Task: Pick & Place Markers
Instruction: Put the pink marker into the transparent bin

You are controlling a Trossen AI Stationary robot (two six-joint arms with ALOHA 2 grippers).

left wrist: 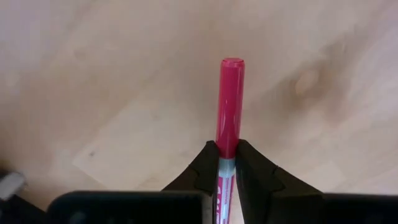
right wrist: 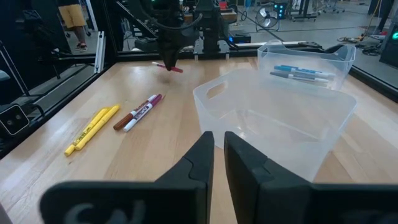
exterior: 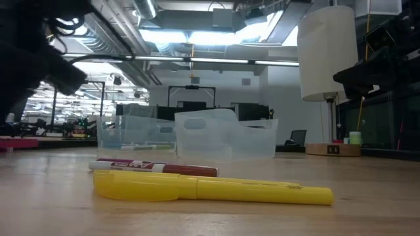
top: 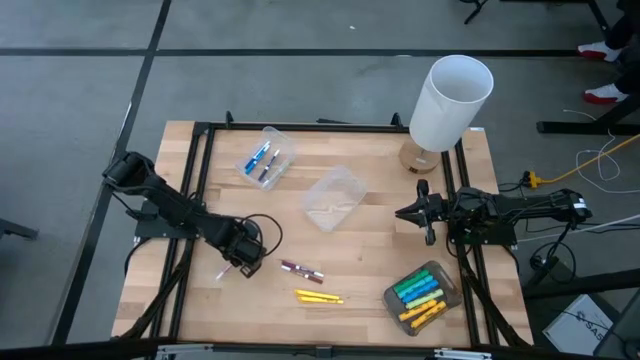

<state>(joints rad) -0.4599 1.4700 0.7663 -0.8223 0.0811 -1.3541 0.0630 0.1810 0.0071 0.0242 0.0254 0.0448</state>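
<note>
My left gripper (top: pixel 240 264) hangs over the table's near left part, shut on a marker with a red cap (left wrist: pixel 229 99). Two maroon-and-white markers (top: pixel 302 269) and two yellow markers (top: pixel 318 296) lie flat on the wood to its right. A clear tub at the far left (top: pixel 266 158) holds blue markers. A tub at the near right (top: pixel 421 297) holds yellow, green and blue ones. Between them stands an empty clear tub (top: pixel 333 197). My right gripper (top: pixel 426 216) waits shut at the right edge, level, touching nothing. My left gripper pinches the red-capped marker between its two fingers where the red cap meets the pale barrel (left wrist: pixel 227 148). The fingers point down and lie across the marker. The marker (right wrist: pixel 174 68) is level and lifted clear of the table, its red end sticking out past the fingers.
A tall white cylinder on a round wooden base (top: pixel 450 100) stands at the far right corner. A black frame (top: pixel 200 180) runs along the table's edges. Bare wood lies between the loose markers and the empty tub.
</note>
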